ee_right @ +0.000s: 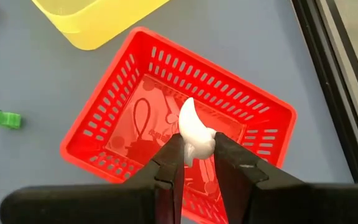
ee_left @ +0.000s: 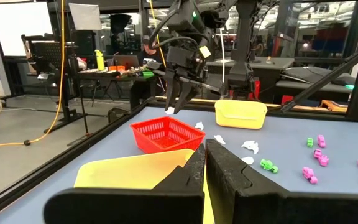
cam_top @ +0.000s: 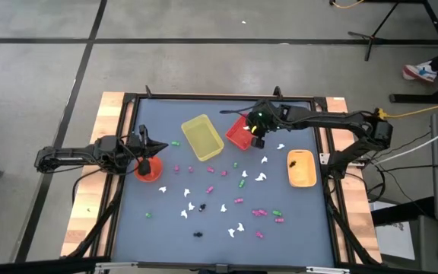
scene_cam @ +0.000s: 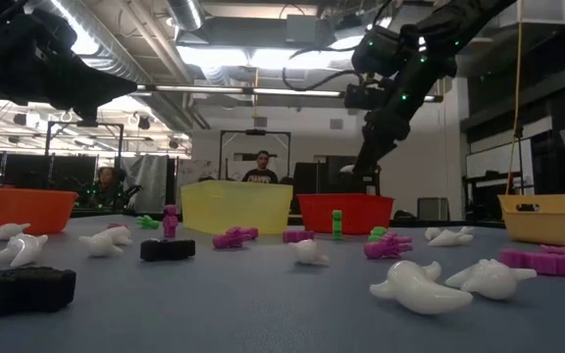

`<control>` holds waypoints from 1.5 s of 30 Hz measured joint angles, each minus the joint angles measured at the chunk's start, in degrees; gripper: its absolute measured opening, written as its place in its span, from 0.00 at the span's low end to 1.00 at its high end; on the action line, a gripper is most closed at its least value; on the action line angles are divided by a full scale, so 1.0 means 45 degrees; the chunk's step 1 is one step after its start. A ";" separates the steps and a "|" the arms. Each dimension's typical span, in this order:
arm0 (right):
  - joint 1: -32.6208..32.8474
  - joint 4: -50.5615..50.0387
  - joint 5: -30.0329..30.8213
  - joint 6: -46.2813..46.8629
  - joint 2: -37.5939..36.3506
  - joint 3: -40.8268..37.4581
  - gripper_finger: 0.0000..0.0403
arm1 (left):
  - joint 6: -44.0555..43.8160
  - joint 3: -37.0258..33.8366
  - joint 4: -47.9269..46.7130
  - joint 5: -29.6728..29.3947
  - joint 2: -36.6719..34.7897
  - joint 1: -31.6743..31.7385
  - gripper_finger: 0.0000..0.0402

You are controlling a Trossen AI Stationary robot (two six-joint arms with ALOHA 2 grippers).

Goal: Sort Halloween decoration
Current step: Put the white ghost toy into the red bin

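We are holding our right gripper (ee_right: 196, 152) above the red slotted plastic basket (ee_right: 104, 124) at the table's far middle, its fingers pinching a small white curved plastic trinket (ee_right: 193, 129) over the basket's inside. Our left gripper (ee_left: 205, 163) is waiting at the left beside the orange bowl (cam_top: 149, 170), fingers pressed together. Other trinkets are lying scattered nearer.
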 joint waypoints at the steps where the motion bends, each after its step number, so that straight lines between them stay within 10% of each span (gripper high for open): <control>1: 0.0000 0.0021 0.0009 -0.0001 0.0000 0.0000 0.19 | 0.0000 0.0000 0.0000 -0.0003 0.0000 0.0003 0.00; 13: 0.0000 -0.0001 0.0001 -0.0010 -0.0005 0.0000 0.21 | -0.0930 0.0000 0.0000 0.0000 0.0000 0.0002 0.07; 31: 0.0000 0.0009 0.0117 -0.0010 -0.0010 0.0000 0.63 | -0.1127 0.0000 0.1585 0.0039 0.0193 -0.0109 0.30; 45: 0.0000 0.0009 0.0117 -0.0010 -0.0019 0.0000 0.63 | -0.1114 0.0452 0.4720 -0.0369 0.4217 -0.1810 0.30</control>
